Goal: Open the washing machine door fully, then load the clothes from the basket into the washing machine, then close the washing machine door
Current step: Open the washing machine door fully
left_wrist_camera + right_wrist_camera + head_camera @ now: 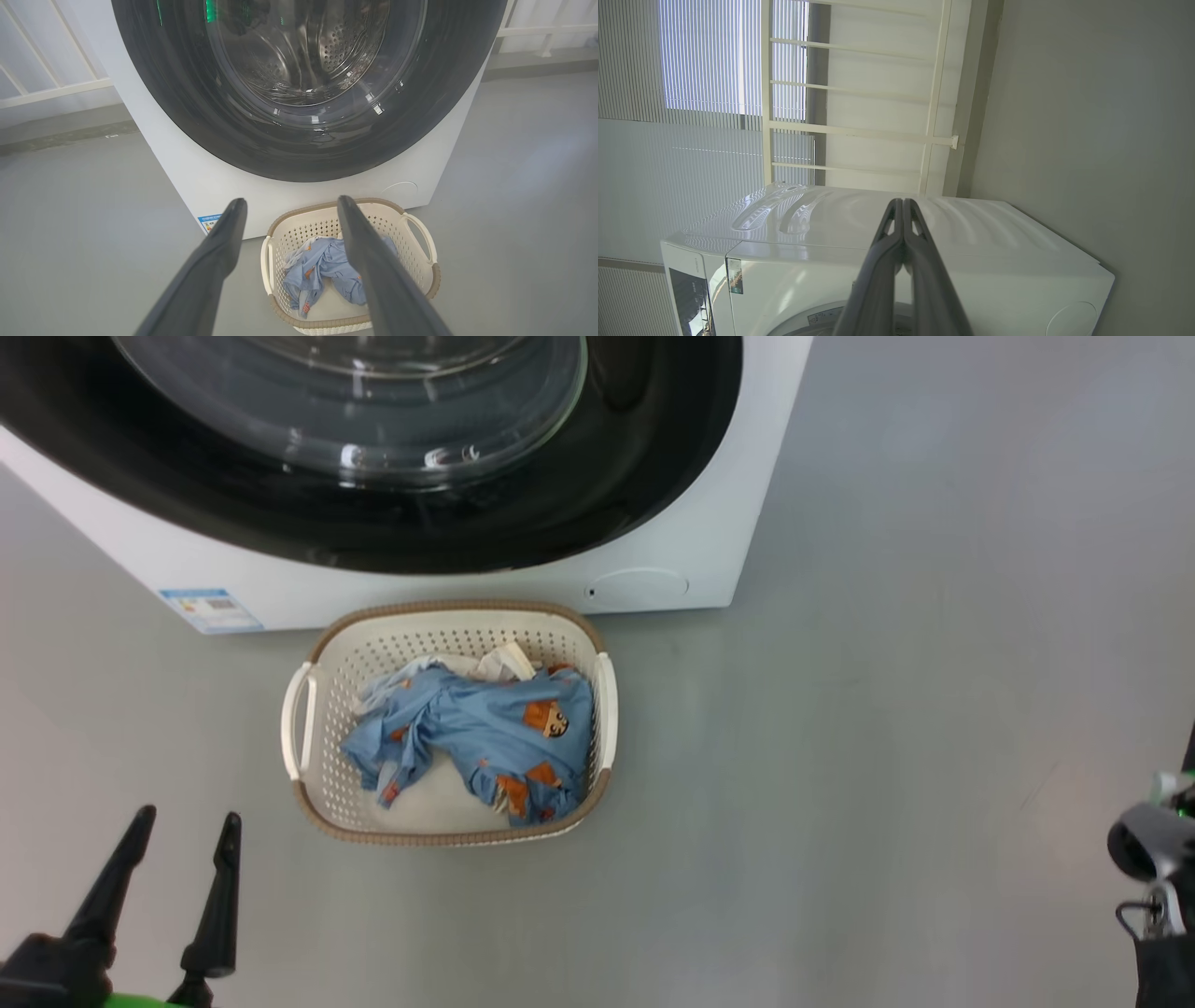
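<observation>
The white washing machine (653, 560) stands at the top of the head view, its black-rimmed glass door (373, 420) partly open, off the front. On the floor right before it sits the cream basket (322, 784) holding light-blue clothes (485, 728) over white fabric. My left gripper (187, 821) hovers open and empty at the lower left, short of the basket. In the left wrist view its fingers (219, 252) frame the basket (420, 261), with the door (308, 93) above. My right gripper (903, 201) is shut on nothing, pointing at the washing machine (980, 247) from the side.
Grey floor (934, 709) spreads to the right of the machine and basket. Part of my right arm (1153, 859) shows at the right edge. A white railing (51, 88) and wall stand behind the machine.
</observation>
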You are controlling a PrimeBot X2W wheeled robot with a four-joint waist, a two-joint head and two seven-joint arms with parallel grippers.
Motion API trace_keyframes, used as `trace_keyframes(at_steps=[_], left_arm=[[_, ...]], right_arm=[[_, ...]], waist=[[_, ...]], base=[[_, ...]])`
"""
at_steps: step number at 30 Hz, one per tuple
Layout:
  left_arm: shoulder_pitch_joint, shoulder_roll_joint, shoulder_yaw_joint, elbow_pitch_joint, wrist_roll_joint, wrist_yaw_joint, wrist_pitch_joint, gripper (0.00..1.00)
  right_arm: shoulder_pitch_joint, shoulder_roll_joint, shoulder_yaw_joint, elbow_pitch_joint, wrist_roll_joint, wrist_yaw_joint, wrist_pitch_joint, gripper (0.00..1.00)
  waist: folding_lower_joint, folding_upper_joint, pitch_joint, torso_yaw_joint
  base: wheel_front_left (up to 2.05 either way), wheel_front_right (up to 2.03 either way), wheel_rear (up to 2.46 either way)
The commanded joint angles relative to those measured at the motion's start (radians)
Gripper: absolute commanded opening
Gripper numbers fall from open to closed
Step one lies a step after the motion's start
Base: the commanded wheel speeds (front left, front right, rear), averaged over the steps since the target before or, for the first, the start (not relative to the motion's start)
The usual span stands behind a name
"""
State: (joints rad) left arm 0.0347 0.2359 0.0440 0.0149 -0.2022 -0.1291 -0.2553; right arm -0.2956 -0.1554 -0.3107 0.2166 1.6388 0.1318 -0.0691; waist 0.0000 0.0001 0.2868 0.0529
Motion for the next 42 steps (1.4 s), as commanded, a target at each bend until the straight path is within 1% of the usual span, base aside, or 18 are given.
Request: trace_keyframes(at_steps=[1, 12, 19, 24, 35, 42], left_arm=[[-0.036, 0.029, 0.034, -0.027, -0.008, -0.002, -0.006, 1.00], [-0.051, 0.048, 0.009, -0.036, -0.028, -0.002, -0.006, 1.00], [-0.048, 0.055, 0.011, -0.043, -0.040, -0.002, -0.006, 1.00], [-0.049, 0.057, 0.006, -0.050, -0.047, -0.002, -0.006, 1.00], [-0.061, 0.054, 0.008, -0.084, -0.049, -0.002, -0.006, 1.00], [-0.075, 0.041, 0.004, -0.105, -0.052, -0.002, -0.006, 1.00]], right_arm=[[-0.033, -0.011, 0.012, -0.022, -0.004, -0.001, 0.014, 0.00], [-0.223, -0.030, 0.038, 0.021, -0.044, -0.001, 0.073, 0.00], [-0.372, -0.045, 0.086, 0.027, -0.053, -0.001, 0.125, 0.00], [-0.442, -0.058, 0.115, 0.048, -0.062, -0.001, 0.157, 0.00], [-0.636, -0.075, 0.217, 0.125, -0.083, -0.001, 0.255, 0.00], [-0.725, -0.087, 0.264, 0.146, -0.093, -0.001, 0.304, 0.00]], waist=[[0.0000, -0.0001, 0.028, 0.018], [0.0000, -0.0001, 0.119, 0.047], [0.0000, -0.0001, 0.194, 0.055], [0.0000, -0.0001, 0.231, 0.067], [0.0000, -0.0001, 0.296, 0.129], [0.0000, -0.0001, 0.323, 0.163]], base=[[0.00, 0.00, 0.00], [0.00, 0.00, 0.00], [0.00, 0.00, 0.00], [0.00, 0.00, 0.00], [0.00, 0.00, 0.00], [0.00, 0.00, 0.00]])
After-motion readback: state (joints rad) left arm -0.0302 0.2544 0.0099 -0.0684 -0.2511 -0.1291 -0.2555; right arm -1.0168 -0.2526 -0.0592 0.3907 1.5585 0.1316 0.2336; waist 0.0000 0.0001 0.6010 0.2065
